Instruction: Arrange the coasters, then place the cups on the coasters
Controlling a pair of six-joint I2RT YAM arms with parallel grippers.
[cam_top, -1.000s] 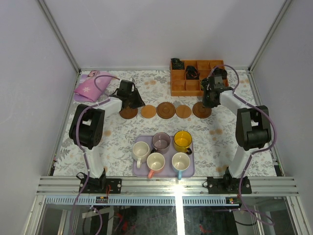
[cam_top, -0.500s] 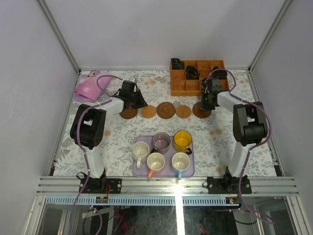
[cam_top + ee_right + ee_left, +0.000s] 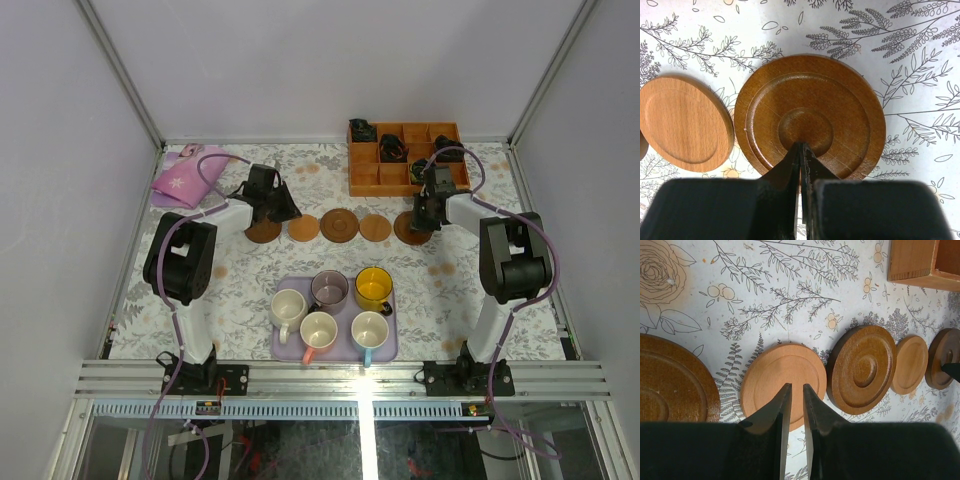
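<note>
Five coasters lie in a row across the table: dark [image 3: 263, 231], tan [image 3: 304, 228], dark [image 3: 340, 224], tan [image 3: 376, 228], dark [image 3: 410, 227]. My left gripper [image 3: 287, 212] [image 3: 795, 386] hovers over the tan coaster [image 3: 782, 385], its jaws a narrow slit apart with nothing between them. My right gripper [image 3: 419, 220] [image 3: 801, 144] is shut, its tips over the centre of the right-end dark coaster [image 3: 810, 115]. Whether they touch it, I cannot tell. The cups stand on the lilac tray [image 3: 284, 352]: cream [image 3: 288, 307], mauve [image 3: 330, 289], yellow [image 3: 374, 288], pink-handled [image 3: 318, 330], blue-handled [image 3: 369, 330].
An orange-brown compartment box [image 3: 385, 175] [image 3: 912, 260] sits just behind the row's right half, with black cable bundles [image 3: 395, 150] in it. A pink cloth pouch [image 3: 185, 178] lies at the back left. White walls and a metal frame enclose the table.
My left gripper has edged slightly right along the row. The right arm has shifted a little over the right-end coaster. The coasters and cups lie about as before.
</note>
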